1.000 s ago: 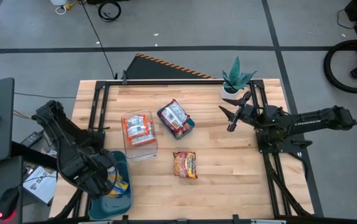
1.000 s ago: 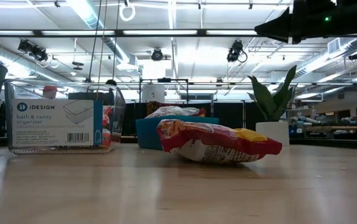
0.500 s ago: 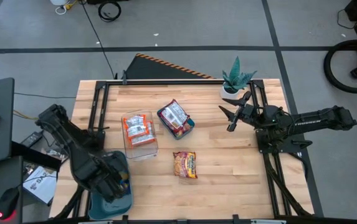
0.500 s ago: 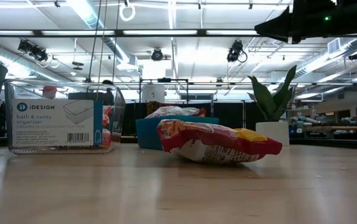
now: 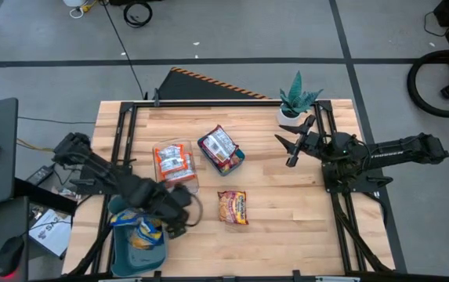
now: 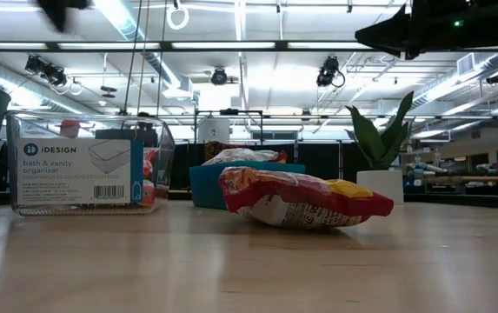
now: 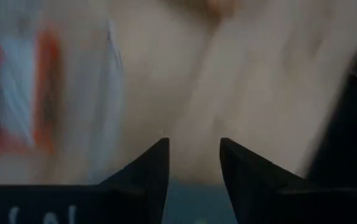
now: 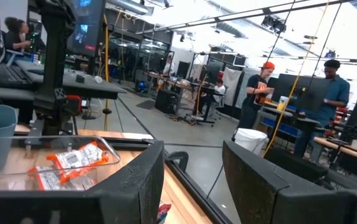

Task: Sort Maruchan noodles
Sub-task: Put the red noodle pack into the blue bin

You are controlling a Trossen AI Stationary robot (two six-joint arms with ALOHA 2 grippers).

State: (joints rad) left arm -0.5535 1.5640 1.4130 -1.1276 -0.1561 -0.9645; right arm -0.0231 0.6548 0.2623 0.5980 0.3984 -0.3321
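A red-and-yellow noodle packet lies flat on the table, also in the low view. Orange packets lie in a clear organizer. Red-and-white packets lie in a small teal tray. Yellow-and-blue packets lie in a teal tray at the near left. My left gripper is open and empty, above the table between that tray and the loose packet. My right gripper is open and empty, raised at the far right.
A potted plant stands at the table's far right, next to my right gripper. A black metal frame runs along the table's left, far and right sides. People stand in the room beyond the table.
My left gripper has swung from over the near-left teal tray toward the table's right, and now hangs over bare wood near the clear organizer. The yellow-and-blue packets in that tray, covered before by the arm, now show. My right arm has kept still.
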